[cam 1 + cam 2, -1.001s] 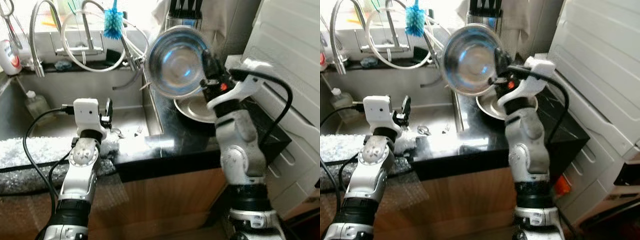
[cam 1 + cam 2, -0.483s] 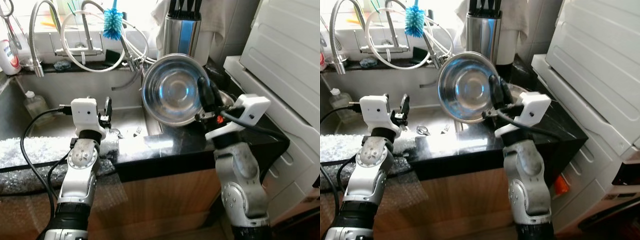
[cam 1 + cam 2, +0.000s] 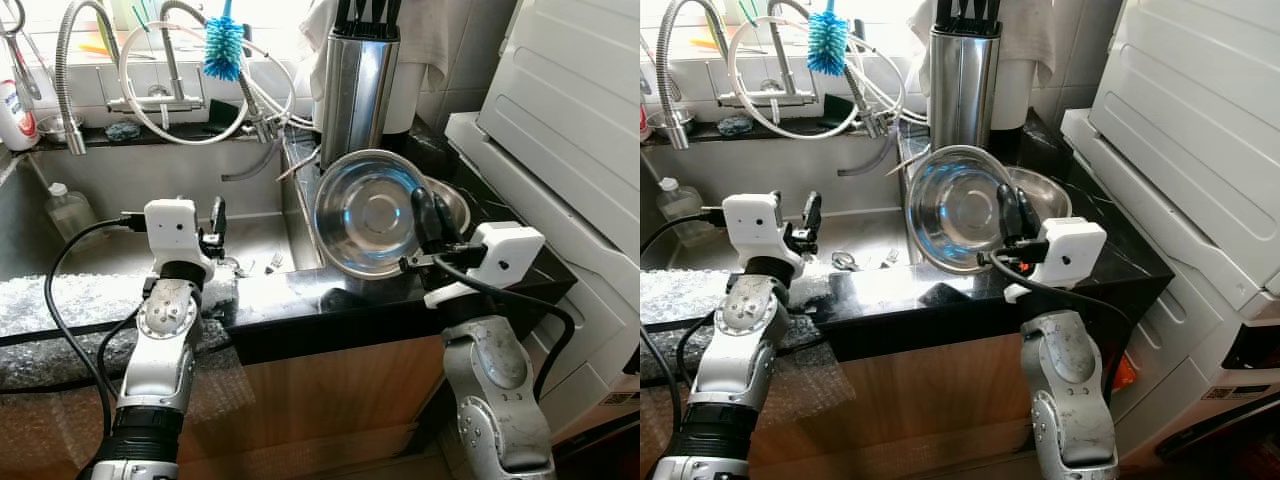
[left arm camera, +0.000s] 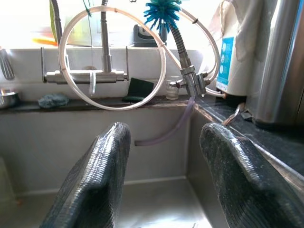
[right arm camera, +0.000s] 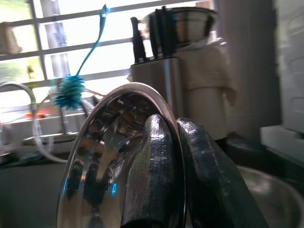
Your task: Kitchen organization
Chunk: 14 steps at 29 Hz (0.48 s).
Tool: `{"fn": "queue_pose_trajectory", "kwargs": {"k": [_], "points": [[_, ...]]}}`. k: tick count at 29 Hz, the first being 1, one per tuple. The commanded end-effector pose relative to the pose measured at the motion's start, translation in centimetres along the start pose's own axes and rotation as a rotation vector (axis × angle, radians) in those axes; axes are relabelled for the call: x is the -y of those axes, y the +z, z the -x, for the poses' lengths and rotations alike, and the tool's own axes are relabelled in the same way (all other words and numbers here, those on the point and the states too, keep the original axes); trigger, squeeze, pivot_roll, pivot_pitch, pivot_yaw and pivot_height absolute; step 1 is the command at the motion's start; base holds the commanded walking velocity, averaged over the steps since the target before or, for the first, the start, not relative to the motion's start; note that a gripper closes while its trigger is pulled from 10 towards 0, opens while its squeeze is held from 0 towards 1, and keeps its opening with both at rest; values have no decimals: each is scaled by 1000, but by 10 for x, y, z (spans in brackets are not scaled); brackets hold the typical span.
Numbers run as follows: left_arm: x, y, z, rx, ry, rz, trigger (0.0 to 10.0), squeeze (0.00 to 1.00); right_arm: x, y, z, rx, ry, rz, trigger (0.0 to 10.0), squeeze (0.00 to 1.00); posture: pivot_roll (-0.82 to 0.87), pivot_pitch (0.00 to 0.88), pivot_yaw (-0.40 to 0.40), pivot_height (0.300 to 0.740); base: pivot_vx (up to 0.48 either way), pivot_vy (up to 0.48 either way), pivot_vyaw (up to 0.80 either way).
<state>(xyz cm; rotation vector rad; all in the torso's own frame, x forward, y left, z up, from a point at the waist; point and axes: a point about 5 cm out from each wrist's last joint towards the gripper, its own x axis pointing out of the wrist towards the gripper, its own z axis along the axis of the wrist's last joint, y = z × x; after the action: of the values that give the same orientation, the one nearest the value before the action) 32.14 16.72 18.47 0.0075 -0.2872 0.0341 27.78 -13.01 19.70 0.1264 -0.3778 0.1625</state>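
A steel bowl (image 3: 368, 214) hangs tilted low over the black counter (image 3: 500, 262), its hollow facing me. My right gripper (image 3: 430, 215) is shut on the bowl's right rim, one finger inside and one outside, as the right wrist view shows on the bowl (image 5: 111, 152). Behind it another steel dish (image 3: 450, 200) lies on the counter. My left gripper (image 3: 216, 214) is open above the sink (image 3: 110, 245), nothing between its fingers (image 4: 97, 175).
A steel knife block (image 3: 355, 80) stands behind the bowl. Faucet hoses (image 3: 180, 75) and a blue brush (image 3: 224, 45) rise at the back of the sink. A white appliance (image 3: 570, 150) bounds the counter on the right. Cutlery (image 3: 270, 264) lies in the sink.
My right gripper has brought the bowl down from high in front of the knife block to just above the counter, and a little to the right. The left arm has stayed put.
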Motion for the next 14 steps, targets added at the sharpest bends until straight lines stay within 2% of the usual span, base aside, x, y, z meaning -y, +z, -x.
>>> {"fn": "queue_pose_trajectory", "kwargs": {"k": [1, 3, 4, 5, 7, 12, 13, 14], "points": [[2, 10, -2, 22, -7, 44, 10000, 0, 3, 8, -7, 41, -15, 20, 10000, 0, -144, 0, -57, 740, 0, 0, 0], [1, 15, -5, 28, 0, 98, 10000, 0, 2, 12, -10, 63, 3, 29, 10000, 0, -144, 0, -58, 740, 0, 0, 0], [1, 15, -5, 28, 0, 98, 10000, 0, 2, 12, -10, 63, 3, 29, 10000, 0, -144, 0, -58, 740, 0, 0, 0], [-2, 23, -9, 36, 6, 204, 10000, 0, -2, 14, -13, 79, 57, 29, 10000, 0, -145, 0, -58, 740, 0, 0, 0], [-4, 32, -13, 55, -15, 284, 10000, 0, -5, 16, -14, 89, 113, -5, 10000, 0, -142, 0, -60, 740, 0, 0, 0], [-5, 34, -14, 62, -25, 302, 10000, 0, -7, 17, -14, 93, 127, -19, 10000, 0, -140, 0, -60, 740, 0, 0, 0], [-3, 40, -15, 73, -67, 324, 10000, 0, -8, 19, -15, 98, 156, -46, 10000, 0, -137, 0, -60, 740, 0, 0, 0], [-2, 43, -14, 85, -100, 309, 10000, 0, -10, 19, -14, 98, 195, -79, 10000, 0, -136, 0, -60, 740, 0, 0, 0]]}}
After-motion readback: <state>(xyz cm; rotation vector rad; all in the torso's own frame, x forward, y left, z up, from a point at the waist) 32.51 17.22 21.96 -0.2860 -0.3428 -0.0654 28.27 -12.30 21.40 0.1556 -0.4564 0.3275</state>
